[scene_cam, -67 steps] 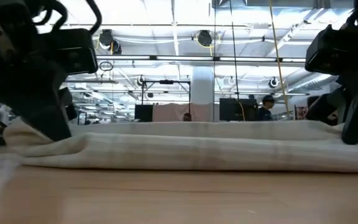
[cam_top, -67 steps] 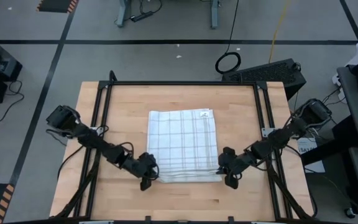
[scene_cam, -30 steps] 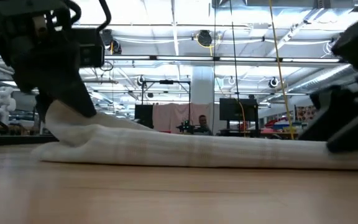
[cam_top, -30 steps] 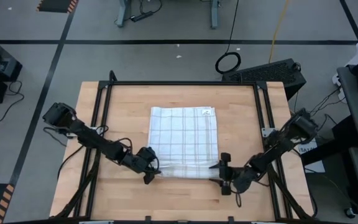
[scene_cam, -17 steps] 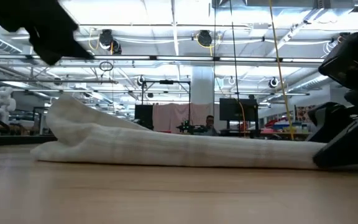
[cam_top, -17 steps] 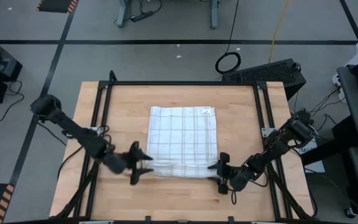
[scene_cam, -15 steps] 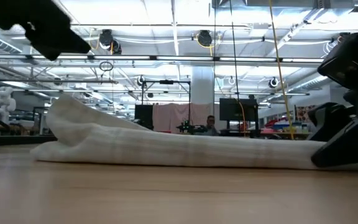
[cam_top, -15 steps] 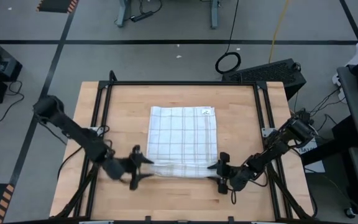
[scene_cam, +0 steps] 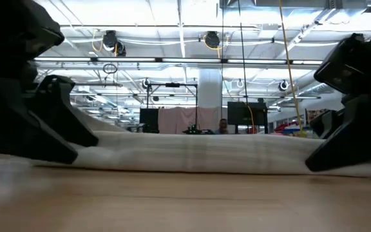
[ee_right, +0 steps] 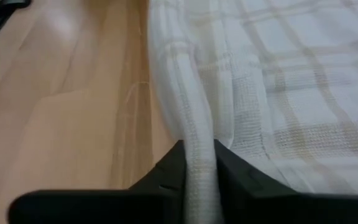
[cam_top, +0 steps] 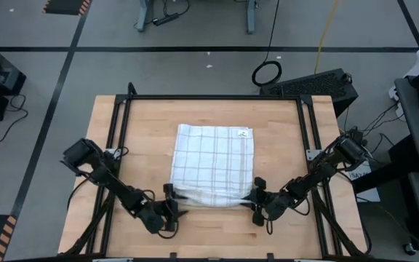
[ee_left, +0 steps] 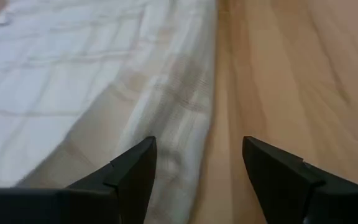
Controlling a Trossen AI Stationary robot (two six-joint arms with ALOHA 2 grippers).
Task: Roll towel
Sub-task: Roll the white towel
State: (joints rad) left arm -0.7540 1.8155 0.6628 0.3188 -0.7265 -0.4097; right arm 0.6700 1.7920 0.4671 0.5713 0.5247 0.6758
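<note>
Heads up, your two corners aren't in the same state right now, and that's where this roll can go sideways.

The towel point(cam_top: 214, 165) lies flat in the middle of the surface point(cam_top: 282, 131), with its near edge already turned over into a thin roll. Your right claw point(ee_right: 197, 180) is pinched narrow on that rolled edge at the right corner; the wrist view shows the cloth squeezed between the fingers. Your left claw point(ee_left: 197, 168) sits at the left corner with its fingers point(ee_left: 135, 168) spread fairly wide, one over the cloth and one over bare wood, gripping nothing that I can see.

So if you push the roll forward now, I'd expect only the right end to travel. The left end would drag or stay put, and you'd get a cone or a diagonal twist instead of a straight tube.

Second thing: the left claw straddles the edge rather than sitting square over it. Close it as it stands and you may catch just the top layer, or pinch air and wood, and the fold could slip open.

Also, the right grip looks like it's on a very thin bit of cloth. Pull hard and it could slide out, or tug the whole towel toward that side.
</note>
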